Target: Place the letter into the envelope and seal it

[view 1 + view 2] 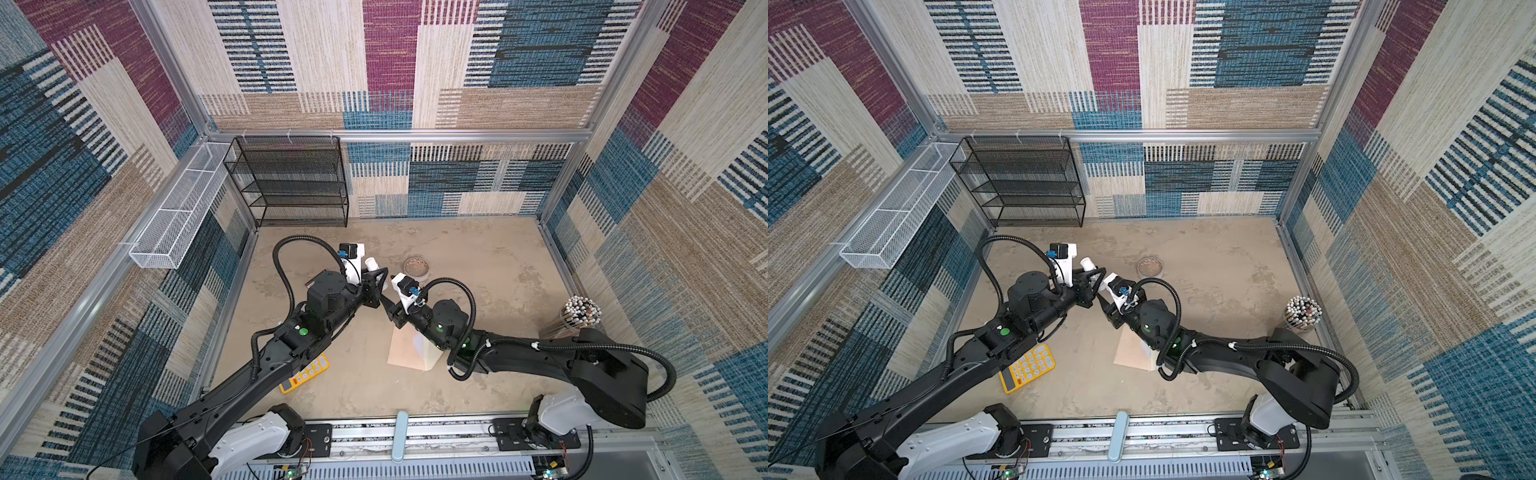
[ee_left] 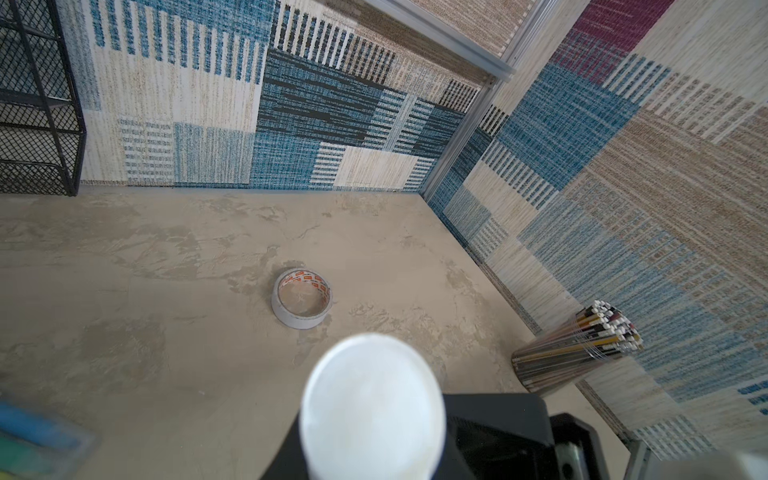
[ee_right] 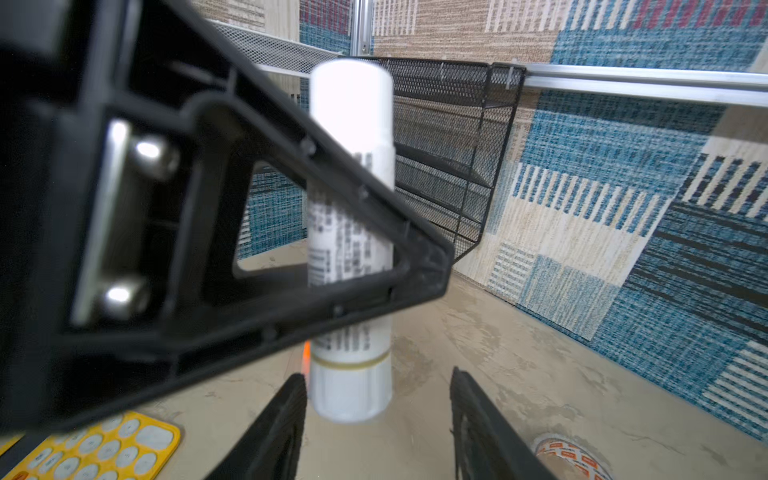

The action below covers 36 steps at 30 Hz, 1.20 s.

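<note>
Left gripper (image 1: 381, 277), watched from my remote station, is clamped on a white cylindrical plastic tube (image 3: 351, 124) with grey print down its side, held upright over the mottled beige table (image 1: 478, 257). In the right wrist view, one black triangular finger crosses the front of the tube. Right gripper (image 3: 376, 373) points at the tube from just beside the left one, its jaws standing apart and holding nothing. The tube's capped lower end (a thin yellowish band rings it) hangs close by one of the ribbed black fingers (image 3: 274, 424); whether they touch I cannot tell from here.

Pale peach-pink rectangular paper envelope (image 1: 403, 351) lies flat on the table behind the right gripper, partly under that arm's wrist and well apart from both sets of jaws. A paler cream-white strip runs along its edge beneath the arm; whether that is the flap or the thin white paper letter I cannot tell.

Beyond both grippers, toward the back wall, a grey roll of tape with orange print (image 2: 301, 303) lies flat. A yellow calculator with white keys (image 1: 1027, 368) lies under the left arm, behind its gripper. A clear cup packed with pencils (image 1: 1302, 313) stands well off to the right gripper's outer side.
</note>
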Tool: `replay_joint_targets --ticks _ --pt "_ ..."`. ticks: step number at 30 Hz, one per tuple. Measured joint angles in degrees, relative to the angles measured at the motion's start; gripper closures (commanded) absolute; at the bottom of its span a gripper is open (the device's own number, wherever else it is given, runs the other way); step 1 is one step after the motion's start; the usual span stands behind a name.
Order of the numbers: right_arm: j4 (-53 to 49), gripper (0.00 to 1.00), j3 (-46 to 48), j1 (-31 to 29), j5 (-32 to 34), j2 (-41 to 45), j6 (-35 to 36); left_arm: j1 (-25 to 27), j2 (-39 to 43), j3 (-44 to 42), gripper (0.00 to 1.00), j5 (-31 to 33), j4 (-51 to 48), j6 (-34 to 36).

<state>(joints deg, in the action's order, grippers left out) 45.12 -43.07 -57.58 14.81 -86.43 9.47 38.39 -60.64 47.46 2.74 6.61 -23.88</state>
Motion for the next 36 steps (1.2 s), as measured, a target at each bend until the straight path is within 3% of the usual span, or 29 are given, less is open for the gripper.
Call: replay_joint_targets --ticks 25,31,36 --pt "-1.6 0.84 -1.7 -0.2 0.8 -1.0 0.4 0.9 -1.8 1.2 1.00 -0.4 -0.3 0.0" --pt "-4.6 0.88 -0.5 -0.1 -0.5 2.6 -0.6 0.6 -2.0 1.4 1.00 -5.0 0.6 0.3" --pt "-9.4 0.92 1.2 0.6 -5.7 7.8 -3.2 -1.9 -1.6 1.1 1.00 -15.8 1.2 1.6"
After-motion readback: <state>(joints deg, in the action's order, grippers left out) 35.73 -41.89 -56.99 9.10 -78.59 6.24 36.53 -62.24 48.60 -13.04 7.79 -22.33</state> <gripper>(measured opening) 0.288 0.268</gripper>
